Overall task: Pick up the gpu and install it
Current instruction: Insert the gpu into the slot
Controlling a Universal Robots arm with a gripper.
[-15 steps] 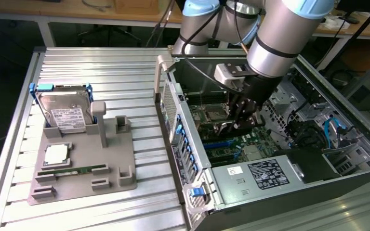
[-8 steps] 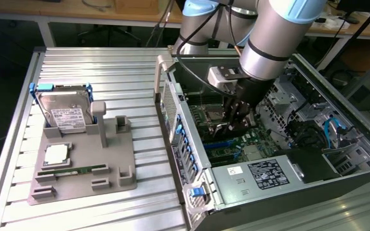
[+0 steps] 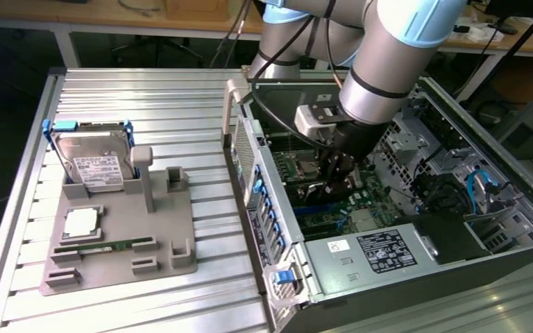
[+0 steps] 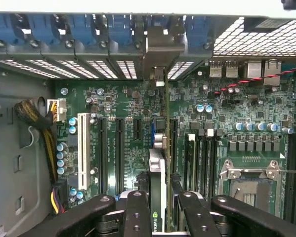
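My gripper reaches down into the open computer case, just over the motherboard. In the wrist view the gripper is shut on the gpu. The card is seen edge-on, standing upright between the black fingers, with a small green logo on its near edge. It lies along a long expansion slot on the board. Its silver end bracket sits at the case's rear wall among the blue slot clips. Whether the card is seated in the slot cannot be told.
A grey fixture tray on the slatted table at the exterior view's left holds a hard drive, a square chip and a RAM stick. Inside the case are the power supply, the CPU socket, a white slot and yellow cables.
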